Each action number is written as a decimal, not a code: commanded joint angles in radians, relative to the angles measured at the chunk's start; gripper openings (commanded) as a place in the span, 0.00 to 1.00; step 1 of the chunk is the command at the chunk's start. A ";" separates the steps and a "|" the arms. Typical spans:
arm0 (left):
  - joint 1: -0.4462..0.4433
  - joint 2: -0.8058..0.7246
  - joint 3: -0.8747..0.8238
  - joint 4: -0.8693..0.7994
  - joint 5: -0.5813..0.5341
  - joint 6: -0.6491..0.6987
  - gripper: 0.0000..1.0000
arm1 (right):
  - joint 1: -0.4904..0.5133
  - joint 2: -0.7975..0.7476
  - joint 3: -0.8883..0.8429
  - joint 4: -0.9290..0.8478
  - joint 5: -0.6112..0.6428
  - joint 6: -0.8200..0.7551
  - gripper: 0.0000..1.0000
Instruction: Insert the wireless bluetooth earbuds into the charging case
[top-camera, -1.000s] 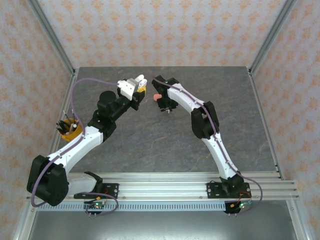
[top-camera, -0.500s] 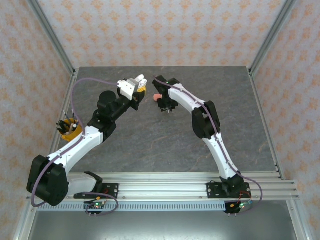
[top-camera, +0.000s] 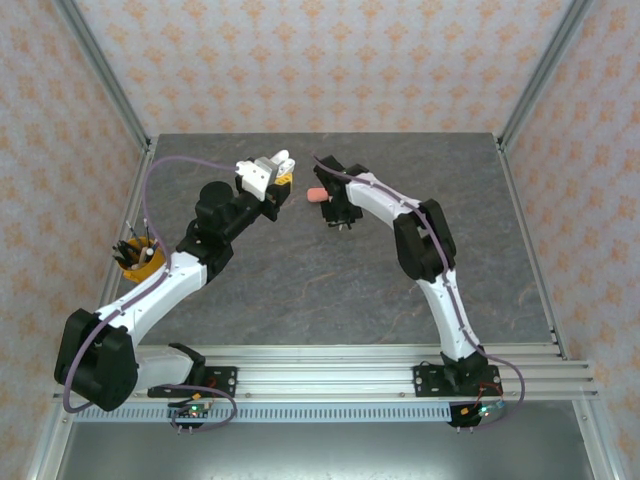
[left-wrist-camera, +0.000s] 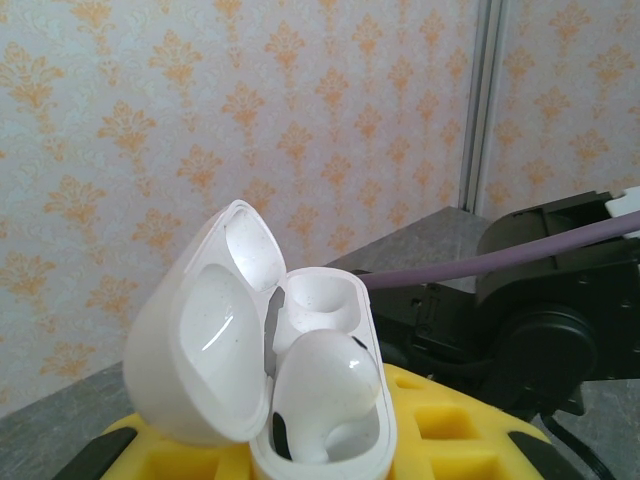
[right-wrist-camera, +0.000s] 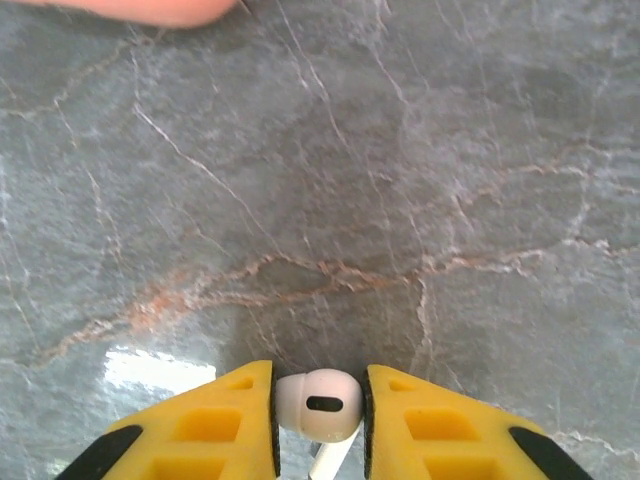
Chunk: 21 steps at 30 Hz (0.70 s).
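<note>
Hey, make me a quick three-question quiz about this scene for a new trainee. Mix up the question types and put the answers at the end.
1. True or false: the white charging case held in the left hand has its lid shut.
2. Multiple choice: what is pinched in the right hand? A) a white earbud B) a coral earbud C) nothing
3. Fill in: the number of earbuds already sitting in the case is ____.
Key: 1 false, the lid stands open. 2 A. 3 one, the seated earbud.
</note>
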 joint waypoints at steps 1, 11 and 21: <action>0.015 0.003 0.023 0.029 0.009 -0.016 0.00 | -0.008 -0.075 -0.075 0.050 0.002 -0.033 0.25; 0.015 0.010 0.032 0.036 0.017 -0.030 0.00 | -0.005 -0.192 -0.262 0.064 -0.089 -0.120 0.25; 0.013 0.020 0.037 0.046 0.027 -0.042 0.00 | 0.027 -0.304 -0.450 0.062 -0.100 -0.073 0.25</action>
